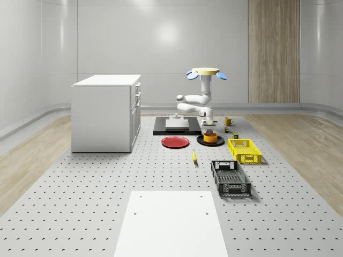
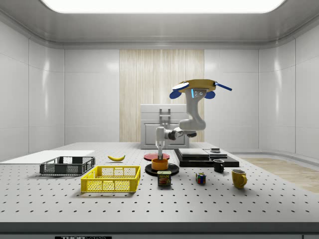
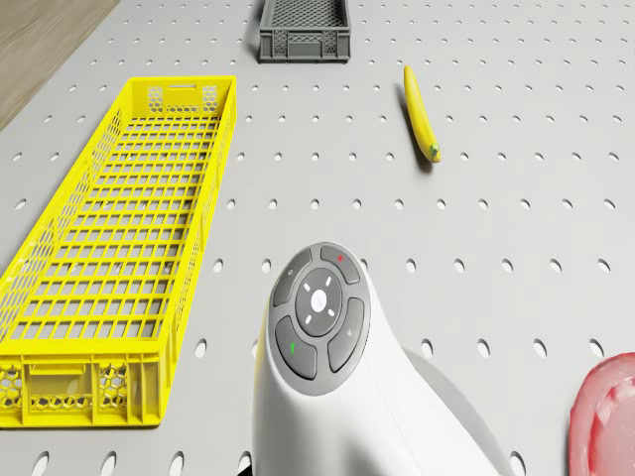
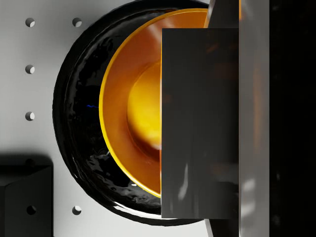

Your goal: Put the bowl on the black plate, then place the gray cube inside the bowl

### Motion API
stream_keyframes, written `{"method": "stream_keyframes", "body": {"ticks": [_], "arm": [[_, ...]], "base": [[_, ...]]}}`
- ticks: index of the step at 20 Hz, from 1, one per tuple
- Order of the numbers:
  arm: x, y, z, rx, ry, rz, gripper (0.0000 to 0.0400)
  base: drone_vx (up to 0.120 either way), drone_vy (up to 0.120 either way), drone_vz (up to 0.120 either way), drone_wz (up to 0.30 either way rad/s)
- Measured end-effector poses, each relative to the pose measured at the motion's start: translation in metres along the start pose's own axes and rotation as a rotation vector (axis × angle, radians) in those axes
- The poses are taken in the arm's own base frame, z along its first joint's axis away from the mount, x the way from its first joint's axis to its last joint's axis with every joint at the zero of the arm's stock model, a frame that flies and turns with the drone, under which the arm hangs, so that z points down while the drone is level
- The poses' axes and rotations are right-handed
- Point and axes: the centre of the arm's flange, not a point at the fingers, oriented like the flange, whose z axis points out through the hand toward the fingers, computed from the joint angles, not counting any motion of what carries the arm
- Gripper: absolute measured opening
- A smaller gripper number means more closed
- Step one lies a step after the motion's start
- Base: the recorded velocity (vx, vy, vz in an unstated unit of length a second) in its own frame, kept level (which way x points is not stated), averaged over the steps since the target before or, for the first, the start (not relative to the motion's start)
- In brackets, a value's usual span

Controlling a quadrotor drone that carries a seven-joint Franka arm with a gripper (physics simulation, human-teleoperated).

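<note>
The drone (image 1: 206,72) hovers above the perforated table (image 1: 80,203), its gripper (image 1: 210,127) pinching the gray cube (image 4: 200,123) just over the orange bowl (image 4: 131,108) sitting on the black plate (image 4: 79,113).

drone (image 1: 206,72): hovers in the air, rotors level, above the counter's far part | arm (image 1: 199,101): hangs from the drone's underside, elbow bent toward the whole-scene view's left, forearm turned straight down | claw (image 1: 210,128): points down, low, gripping a gray cube (image 4: 200,123) between its fingers
</note>
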Motion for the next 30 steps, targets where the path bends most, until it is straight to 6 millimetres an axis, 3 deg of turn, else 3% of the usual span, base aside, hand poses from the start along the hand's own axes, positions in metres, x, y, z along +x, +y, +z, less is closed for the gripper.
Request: {"method": "stream_keyframes", "body": {"ticks": [21, 25, 30], "arm": [[-0.012, -0.012, 0.045, 0.0, 0.0, 0.0, 0.025], [-0.012, -0.012, 0.049, 0.0, 0.0, 0.0, 0.034], [-0.013, -0.013, 0.035, 0.0, 0.0, 0.0, 0.0383]], "base": [[0.0, 0.0, 0.0, 0.0], [0.0, 0.0, 0.0, 0.0], [0.0, 0.0, 0.0, 0.0]]}}
